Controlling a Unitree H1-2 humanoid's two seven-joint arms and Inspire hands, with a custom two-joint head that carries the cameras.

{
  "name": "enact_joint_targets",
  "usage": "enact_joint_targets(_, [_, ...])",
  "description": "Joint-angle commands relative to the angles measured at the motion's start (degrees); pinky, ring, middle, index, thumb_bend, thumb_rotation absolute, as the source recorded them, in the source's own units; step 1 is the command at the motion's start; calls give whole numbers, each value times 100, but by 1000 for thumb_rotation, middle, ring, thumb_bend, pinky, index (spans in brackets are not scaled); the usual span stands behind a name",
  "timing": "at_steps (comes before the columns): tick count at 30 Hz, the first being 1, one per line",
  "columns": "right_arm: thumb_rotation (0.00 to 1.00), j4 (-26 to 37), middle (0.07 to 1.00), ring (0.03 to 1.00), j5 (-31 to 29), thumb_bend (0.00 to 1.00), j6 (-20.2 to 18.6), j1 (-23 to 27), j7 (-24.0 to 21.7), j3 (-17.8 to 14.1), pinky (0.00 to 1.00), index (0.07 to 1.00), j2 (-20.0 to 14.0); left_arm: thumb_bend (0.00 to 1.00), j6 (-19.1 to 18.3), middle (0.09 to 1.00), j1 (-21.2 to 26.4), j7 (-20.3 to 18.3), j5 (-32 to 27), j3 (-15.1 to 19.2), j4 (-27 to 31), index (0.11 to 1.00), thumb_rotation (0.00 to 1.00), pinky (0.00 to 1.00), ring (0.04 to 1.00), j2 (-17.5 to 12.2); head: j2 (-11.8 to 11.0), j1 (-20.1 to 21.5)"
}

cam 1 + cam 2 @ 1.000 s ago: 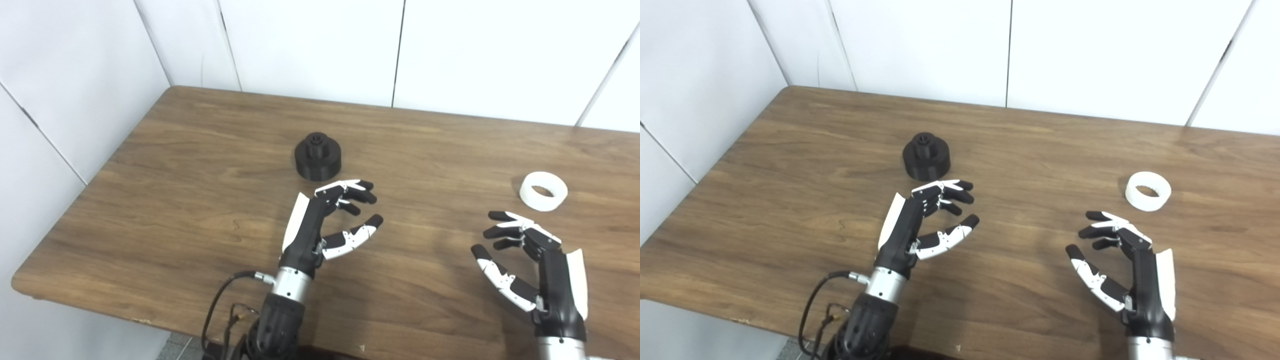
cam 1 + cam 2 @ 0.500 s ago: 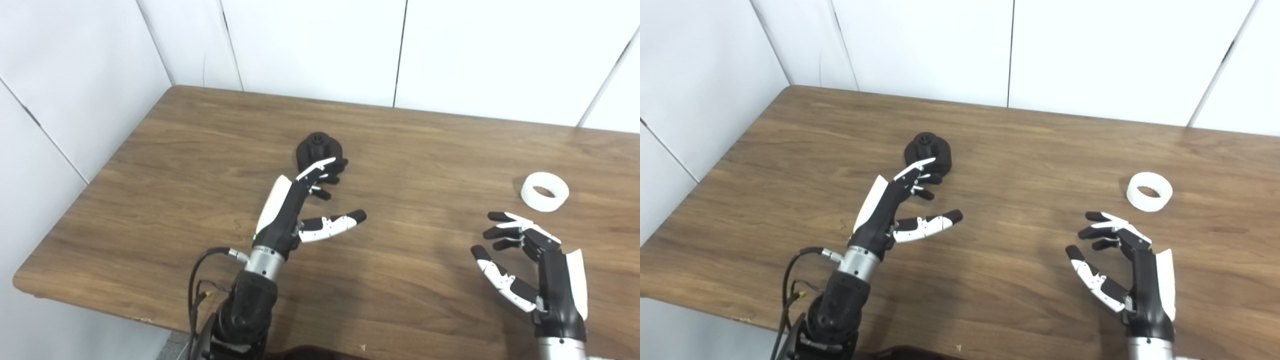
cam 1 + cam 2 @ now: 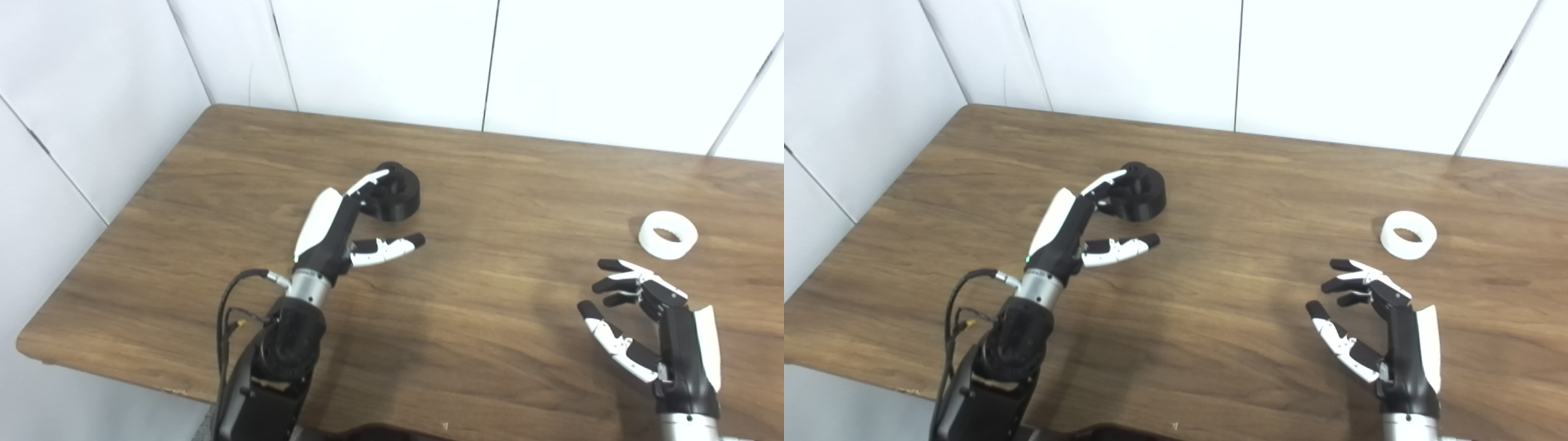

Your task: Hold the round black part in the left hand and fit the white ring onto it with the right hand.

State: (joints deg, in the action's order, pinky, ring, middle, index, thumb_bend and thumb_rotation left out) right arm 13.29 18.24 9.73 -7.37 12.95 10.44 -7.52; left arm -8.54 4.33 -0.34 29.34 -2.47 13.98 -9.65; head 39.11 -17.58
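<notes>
Left robot hand (image 3: 343, 226) reached over the wooden surface (image 3: 502, 184) toward the round black part (image 3: 398, 196), its fingers spread and laid along the part's near left side while the thumb pointed away to the right, clear of it. Nothing was gripped: the part sat flat on the surface, near the left middle. Right robot hand (image 3: 649, 324) hovered low at the near right corner, fingers apart and curled loosely, holding nothing. White ring (image 3: 667, 234) lay on the surface just beyond those fingers, untouched and well apart from the black part.

By my judgement the step in hand was the first pickup. Next the left thumb needed to close against the part's near side so it could be lifted; only then would the right hand's reach for the ring matter.
</notes>
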Motion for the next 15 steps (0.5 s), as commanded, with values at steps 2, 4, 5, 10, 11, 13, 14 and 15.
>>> enact_joint_targets(2, [167,-18,707,598,4,498,152,-99,-21,-116,498,499,159,762,38,858,384,147,215,66,-50,835,324,697,820,-184,2,-10])
enact_joint_targets(4, [167,-26,707,599,-3,498,165,-104,-26,-127,500,499,164,767,12,853,458,151,265,81,-117,835,323,690,812,-239,1,-10])
enact_joint_targets(5, [167,-32,708,600,-4,498,172,-108,-28,-132,500,499,164,771,-7,847,504,143,284,91,-161,839,332,684,806,-275,1,-10])
enact_joint_targets(10, [167,-27,709,600,-14,499,164,-120,-36,-140,499,499,175,800,-265,870,698,65,532,60,-275,871,373,662,808,-427,1,-4])
enact_joint_targets(11, [167,-27,709,600,-14,499,165,-122,-37,-140,498,499,177,804,-309,874,728,59,563,53,-294,876,378,666,815,-447,-1,-1])
enact_joint_targets(13, [167,-38,710,601,-2,498,184,-120,-34,-138,500,499,174,811,-363,879,802,56,566,58,-363,879,375,671,828,-478,-1,11])
enact_joint_targets(14, [168,-42,710,601,5,498,190,-119,-31,-139,500,499,174,814,-393,882,841,53,559,57,-405,881,375,676,836,-496,-3,16])
enact_joint_targets(15, [168,-42,710,600,12,498,191,-120,-29,-139,499,499,174,817,-427,884,884,47,547,59,-447,883,375,681,842,-510,1,21])
